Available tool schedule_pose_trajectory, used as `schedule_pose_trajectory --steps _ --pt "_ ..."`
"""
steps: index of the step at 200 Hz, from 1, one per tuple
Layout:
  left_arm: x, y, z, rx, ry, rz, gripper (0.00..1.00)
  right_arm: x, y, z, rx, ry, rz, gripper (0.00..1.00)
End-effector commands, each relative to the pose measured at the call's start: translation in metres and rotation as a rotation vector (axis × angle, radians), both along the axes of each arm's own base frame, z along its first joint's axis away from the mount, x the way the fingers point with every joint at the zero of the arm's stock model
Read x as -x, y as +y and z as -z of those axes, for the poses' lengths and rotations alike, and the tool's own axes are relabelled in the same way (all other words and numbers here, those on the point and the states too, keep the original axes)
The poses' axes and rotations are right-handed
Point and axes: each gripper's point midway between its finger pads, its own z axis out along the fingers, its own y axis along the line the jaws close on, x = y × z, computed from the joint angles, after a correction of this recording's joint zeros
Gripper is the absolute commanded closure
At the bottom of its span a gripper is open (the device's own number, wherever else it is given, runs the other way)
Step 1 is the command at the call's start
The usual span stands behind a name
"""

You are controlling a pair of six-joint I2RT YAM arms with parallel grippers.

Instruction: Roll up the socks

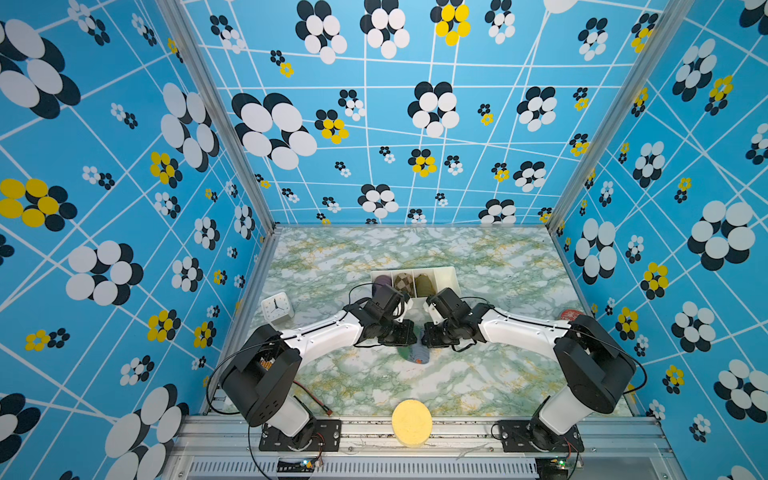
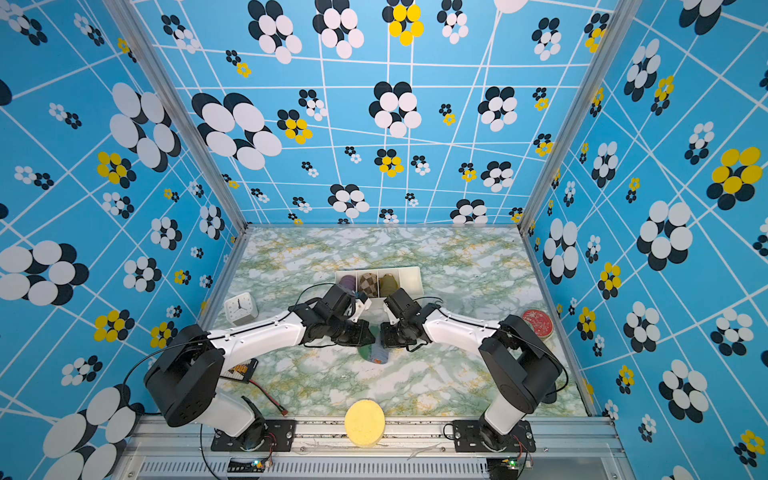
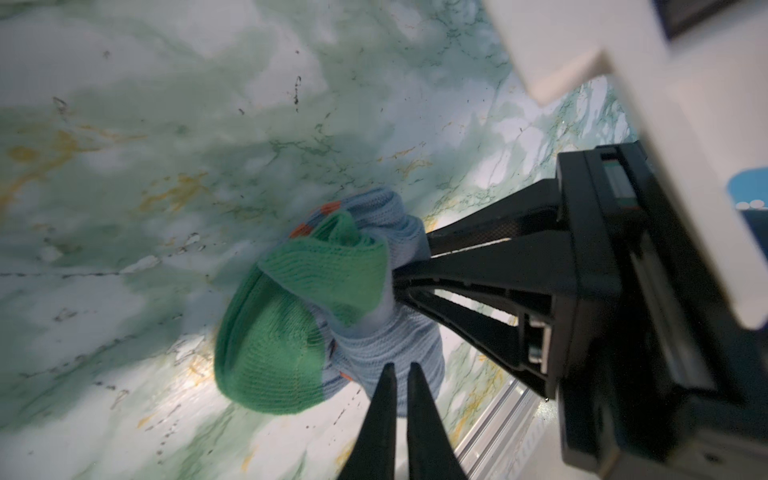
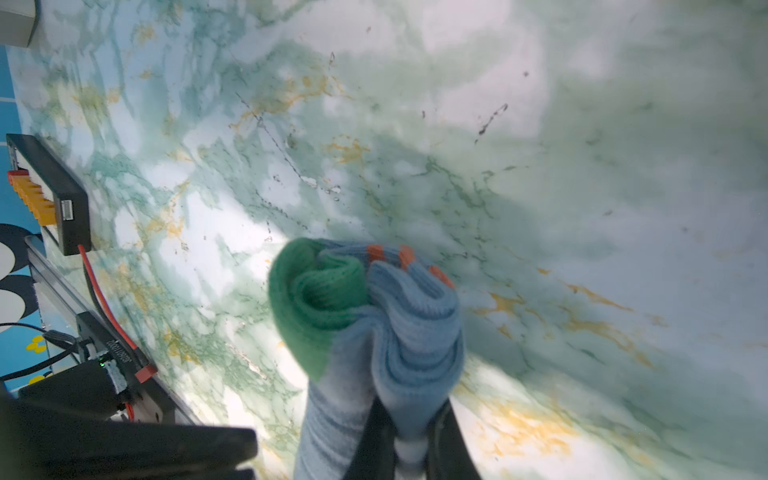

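The socks [image 1: 415,355] are a bunched grey-blue bundle with green toes and orange stripes, mid-table between my two wrists in both top views. My right gripper [image 4: 409,419] is shut on a blue fold of the socks [image 4: 399,328], and the bundle hangs from its tips just above the marble. In the left wrist view those black fingers [image 3: 478,257] enter the socks [image 3: 332,303] from the side. My left gripper [image 3: 402,368] is shut, its tips just clear of the blue ribbed edge. No fabric shows between its fingers.
A white divided tray [image 1: 451,276] behind the wrists holds purple, checkered and olive rolled socks. A white clock [image 1: 276,307] stands at the left, a red round thing [image 2: 537,322] at the right. A yellow disc [image 1: 411,422] lies on the front rail. A black box with a red cable [image 2: 243,370] lies near the left arm.
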Motion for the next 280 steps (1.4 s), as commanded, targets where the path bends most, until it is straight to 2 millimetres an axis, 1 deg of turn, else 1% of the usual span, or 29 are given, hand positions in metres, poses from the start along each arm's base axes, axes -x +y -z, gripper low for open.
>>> schedule_pose_trajectory --steps 1,64,98,148,174,205,230,252,280 --pt "0.0 -0.013 -0.007 0.039 0.005 0.016 0.89 0.004 -0.002 0.008 0.038 0.025 -0.007 1.0" --pt "0.007 -0.023 0.006 0.035 0.037 0.034 0.9 0.004 0.001 0.011 0.034 0.032 -0.011 1.0" --pt "0.013 -0.022 0.021 0.01 0.068 0.046 0.9 0.003 0.001 0.012 0.033 0.035 -0.01 1.0" --pt "0.032 -0.001 0.055 -0.081 0.14 0.044 0.9 0.005 0.003 0.013 0.02 0.048 -0.005 1.0" --pt "0.037 0.006 0.069 -0.112 0.161 0.037 0.92 0.004 0.007 0.012 0.0 0.054 -0.002 1.0" --pt "0.039 0.012 0.083 -0.141 0.18 0.034 0.95 0.004 0.008 0.009 -0.011 0.05 -0.005 0.89" --pt "0.041 0.018 0.096 -0.155 0.206 0.025 1.0 0.004 0.009 0.007 -0.02 0.047 -0.005 0.85" --pt "0.042 0.025 0.104 -0.164 0.222 0.009 1.0 0.004 0.01 0.007 -0.025 0.047 -0.003 0.82" --pt "0.041 0.036 0.107 -0.172 0.226 -0.013 1.0 0.005 0.008 0.008 -0.025 0.05 0.001 0.8"
